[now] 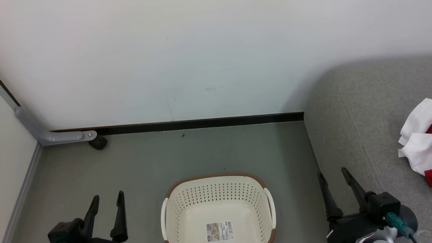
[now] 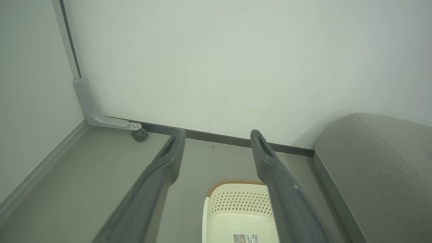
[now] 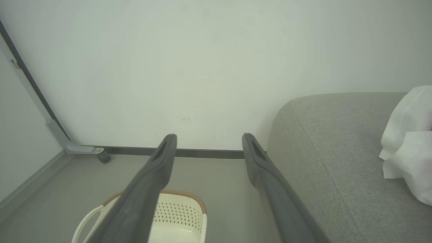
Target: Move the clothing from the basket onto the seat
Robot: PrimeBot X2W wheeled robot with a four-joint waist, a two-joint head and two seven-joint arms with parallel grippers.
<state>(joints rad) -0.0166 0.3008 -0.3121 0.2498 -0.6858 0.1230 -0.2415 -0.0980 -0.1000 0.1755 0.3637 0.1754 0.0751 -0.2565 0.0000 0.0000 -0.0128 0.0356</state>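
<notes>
White and red clothing (image 1: 416,141) heaped on the grey seat (image 1: 354,111), cream perforated basket (image 1: 216,194) upright beside it.

- At 6 o'clock in your head view, the basket (image 1: 216,194) runs off the bottom edge.
- The print on its paper label (image 1: 219,231) is too small for you to read.
- At 3 o'clock, the clothing (image 1: 416,141) and the seat (image 1: 357,128) are cropped by the right edge; red shows as slivers.
- In the left wrist view, one of the fingers (image 2: 283,195) covers the basket's right side.
</notes>
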